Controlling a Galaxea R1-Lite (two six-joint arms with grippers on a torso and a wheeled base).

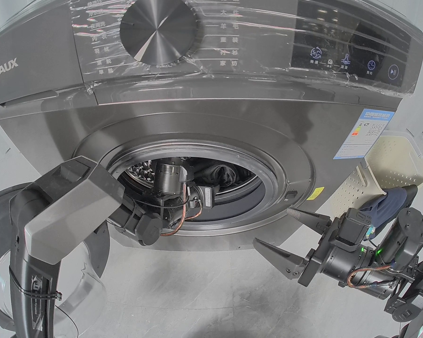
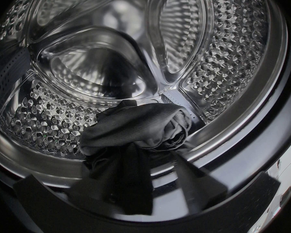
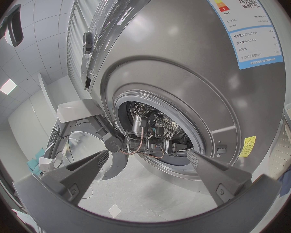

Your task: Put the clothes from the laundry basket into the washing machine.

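The washing machine (image 1: 249, 118) stands with its round opening (image 1: 279, 174) uncovered. My left arm's wrist (image 1: 169, 179) reaches through that opening into the drum. In the left wrist view my left gripper (image 2: 135, 160) is open over the drum's front lip, and a dark grey garment (image 2: 135, 123) lies bunched there between its fingers. My right gripper (image 1: 272, 226) (image 3: 147, 154) hangs open with nothing in it, low in front of the machine and right of the opening. The cream laundry basket (image 1: 399, 160) (image 3: 281, 146) stands at the right with a navy garment (image 1: 390, 205) draped over its rim.
The machine's door (image 1: 0, 259) (image 3: 77, 146) is swung open at the left, behind my left arm. Grey floor (image 1: 197, 287) lies bare in front of the machine between the two arms. The perforated drum wall (image 2: 236, 55) surrounds the left gripper.
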